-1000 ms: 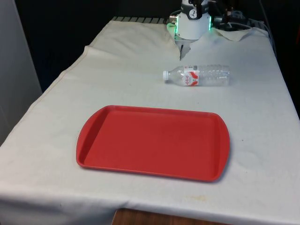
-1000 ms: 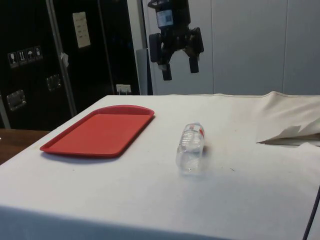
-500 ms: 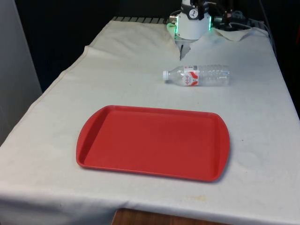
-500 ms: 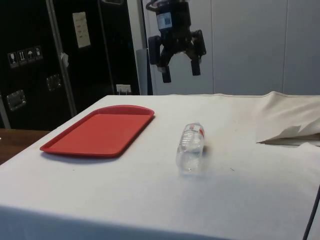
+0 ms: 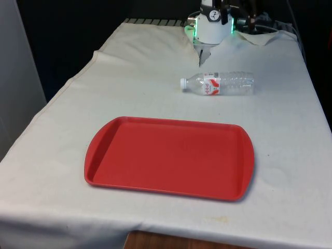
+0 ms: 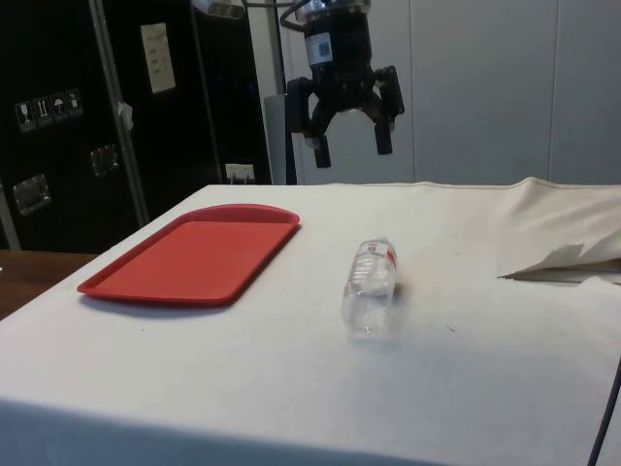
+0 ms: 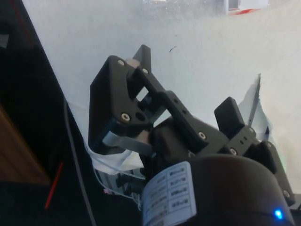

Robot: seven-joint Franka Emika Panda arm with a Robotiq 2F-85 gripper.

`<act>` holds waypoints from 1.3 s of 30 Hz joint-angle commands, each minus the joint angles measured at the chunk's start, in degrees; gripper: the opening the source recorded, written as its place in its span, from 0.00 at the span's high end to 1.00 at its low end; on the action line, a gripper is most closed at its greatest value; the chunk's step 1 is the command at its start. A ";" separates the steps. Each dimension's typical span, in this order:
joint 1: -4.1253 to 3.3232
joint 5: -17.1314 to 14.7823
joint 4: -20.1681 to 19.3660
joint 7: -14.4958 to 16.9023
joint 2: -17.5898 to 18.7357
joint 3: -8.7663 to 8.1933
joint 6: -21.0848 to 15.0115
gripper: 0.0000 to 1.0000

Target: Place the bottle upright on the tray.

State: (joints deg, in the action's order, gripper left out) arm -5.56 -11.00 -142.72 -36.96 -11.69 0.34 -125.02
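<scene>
My claw point(image 6: 349, 148) hangs high in the air, fingers spread wide and holding nothing, well above the white cloth point(image 6: 291, 369). In the side view it sits above and somewhat behind the bottle, well apart from it. In the wrist view my two black fingers point(image 7: 123, 94) stand parted, with pale cloth beyond them. The water bottle point(image 5: 218, 83) lies on its side on the cloth, clear plastic with a white cap and a red-and-white label; in the front view its cap points toward the front view's left. The side view shows the same bottle point(image 6: 370, 284) lying lengthwise, untouched. The red tray point(image 5: 168, 157) lies flat on the cloth, nearer the front camera than the bottle and well apart from it; in the side view the tray point(image 6: 194, 254) lies near the table's edge, toward the dark cabinets point(image 6: 97, 116). A rumpled fold of cloth point(image 6: 563, 254) rises to the right of the bottle in the side view.
</scene>
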 commanded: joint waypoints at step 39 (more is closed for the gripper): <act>0.11 -4.24 -0.74 -11.06 3.90 -0.40 -2.86 0.00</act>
State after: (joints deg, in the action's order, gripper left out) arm -5.44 -14.50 -143.18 -47.96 -7.85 0.00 -127.02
